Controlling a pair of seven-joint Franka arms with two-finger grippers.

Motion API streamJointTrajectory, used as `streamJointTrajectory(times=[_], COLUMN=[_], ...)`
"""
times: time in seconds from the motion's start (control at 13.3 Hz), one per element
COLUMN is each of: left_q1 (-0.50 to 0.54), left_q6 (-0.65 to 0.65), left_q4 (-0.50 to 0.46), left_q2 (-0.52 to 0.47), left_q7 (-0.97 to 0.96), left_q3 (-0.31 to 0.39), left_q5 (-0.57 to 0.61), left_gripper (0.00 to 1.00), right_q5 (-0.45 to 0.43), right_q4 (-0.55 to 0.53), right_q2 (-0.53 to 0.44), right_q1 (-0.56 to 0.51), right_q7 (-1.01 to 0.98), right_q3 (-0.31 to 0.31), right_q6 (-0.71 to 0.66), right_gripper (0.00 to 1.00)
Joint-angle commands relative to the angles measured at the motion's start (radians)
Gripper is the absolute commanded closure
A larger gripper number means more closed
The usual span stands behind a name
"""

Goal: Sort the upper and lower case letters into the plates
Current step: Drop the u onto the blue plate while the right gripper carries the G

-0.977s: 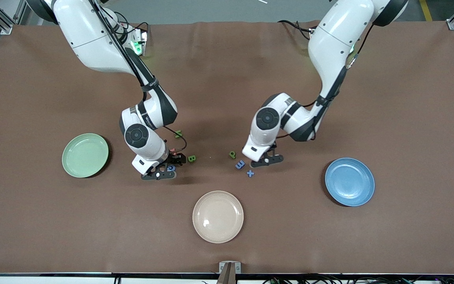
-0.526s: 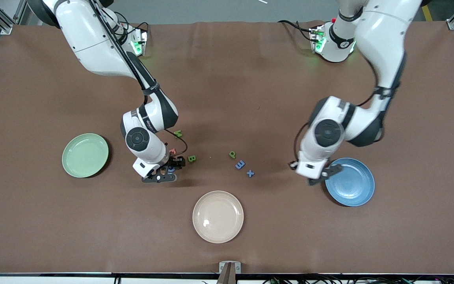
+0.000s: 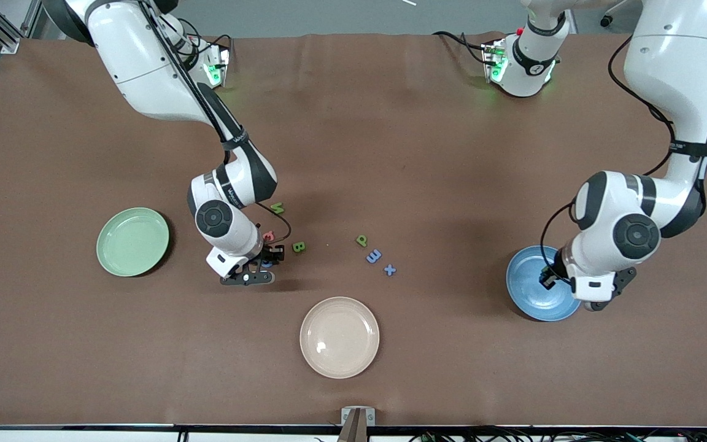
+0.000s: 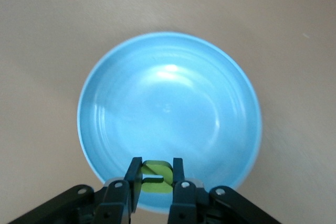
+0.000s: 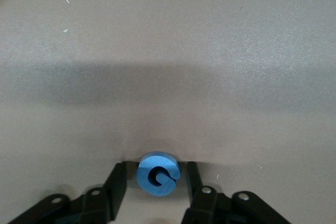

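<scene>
Over the blue plate, left gripper fingers clamped on a green letter. Right gripper at the table, fingers closing on a blue letter between them.

The left arm is reaching from its base down toward its own end of the table, elbow bent and wrist pointing down. The left gripper is hanging in the air, its fingers clamping a green letter. The right arm is bending down at mid-table, and the right gripper is sitting low with its fingers flanking a blue letter.
</scene>
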Motion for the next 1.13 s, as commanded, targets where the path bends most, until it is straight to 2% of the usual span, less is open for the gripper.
streamJointTrajectory(times=[0.0, 0.15, 0.23, 0.3, 0.53, 0.75, 0.9, 1.05], left_q1=[0.029, 0.040, 0.040, 0.040, 0.028, -0.032, -0.096, -0.151], left_q6=[0.046, 0.047, 0.047, 0.047, 0.037, 0.020, 0.031, 0.039], left_q4=[0.009, 0.012, 0.010, 0.009, 0.025, 0.029, 0.036, 0.079], left_q2=[0.047, 0.064, 0.064, 0.062, 0.046, 0.036, 0.042, 0.068], left_q7=[-0.019, -0.010, -0.010, -0.013, -0.031, -0.050, -0.103, -0.139], left_q3=[-0.002, -0.002, -0.002, -0.003, -0.018, -0.074, -0.074, -0.074], left_q5=[0.019, 0.020, 0.020, 0.019, 0.007, 0.005, 0.008, 0.004], left_gripper=[0.82, 0.49, 0.29, 0.00, 0.00, 0.00, 0.01, 0.02], right_q5=[-0.007, -0.007, -0.009, -0.009, -0.007, -0.009, -0.007, -0.007], right_q4=[0.013, 0.013, 0.015, 0.015, 0.012, 0.007, -0.013, -0.081], right_q2=[0.009, 0.009, 0.009, 0.008, -0.014, -0.127, -0.198, -0.282], right_q1=[-0.018, -0.018, -0.021, -0.022, -0.042, -0.108, -0.180, -0.264], right_q7=[-0.007, -0.007, -0.009, -0.009, -0.017, -0.091, -0.211, -0.340], right_q3=[0.009, 0.009, 0.007, 0.007, 0.009, 0.009, 0.009, 0.009], right_q6=[-0.005, -0.004, -0.004, -0.004, -0.021, -0.226, -0.312, -0.344], right_gripper=[0.62, 0.74, 0.79, 0.82, 0.82, 0.82, 0.82, 0.82])
